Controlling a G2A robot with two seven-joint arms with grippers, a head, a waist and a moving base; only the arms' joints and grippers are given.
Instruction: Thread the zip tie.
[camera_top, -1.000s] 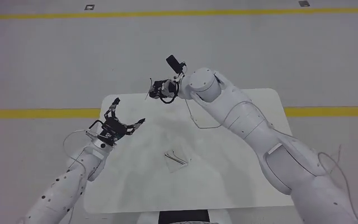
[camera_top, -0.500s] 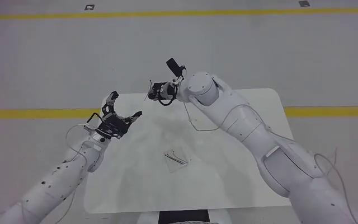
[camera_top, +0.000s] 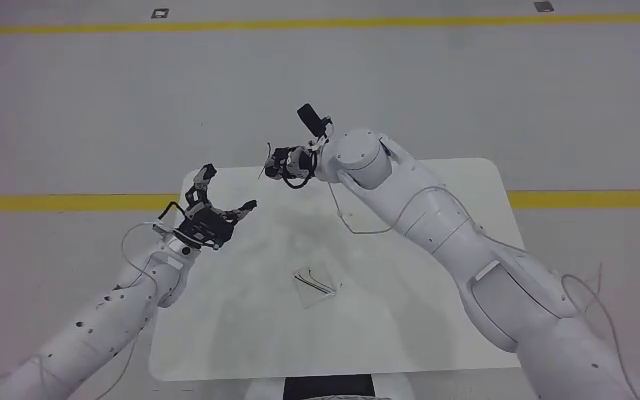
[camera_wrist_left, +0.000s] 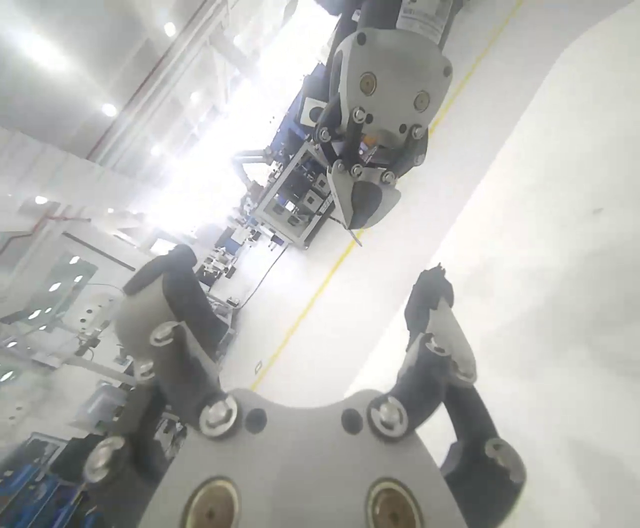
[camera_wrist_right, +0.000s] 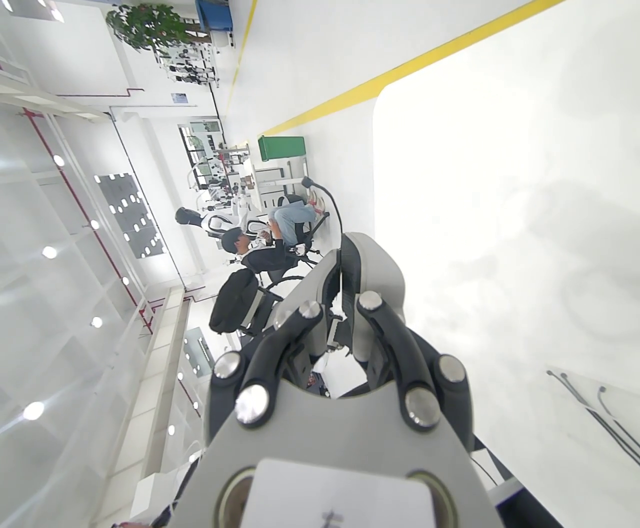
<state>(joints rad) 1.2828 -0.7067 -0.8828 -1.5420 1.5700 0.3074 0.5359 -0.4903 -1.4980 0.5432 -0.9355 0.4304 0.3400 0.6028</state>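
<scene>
I am logging a white worktop (camera_top: 420, 330) on grey, yellow-lined floor (camera_top: 150, 100); right gripper (camera_wrist_left: 369, 207), jaws clamping the zip tie (camera_wrist_left: 357, 239); left gripper (camera_top: 228, 190) hovering nearby, jaws gaping apart.

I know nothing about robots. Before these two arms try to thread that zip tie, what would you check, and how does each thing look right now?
1. Right gripper shut on the zip tie: ok, a thin tip pokes out past its closed fingers.
2. Left gripper open to take the tie: ok, its fingers are spread wide.
3. Grippers apart, nothing colliding: ok, a gap lies between them.
4. Which end of the tie pokes out, head or tail: cannot tell.
5. Spare zip ties out of the way: ok, they lie flat on the table, nearer the robot than both grippers.
</scene>
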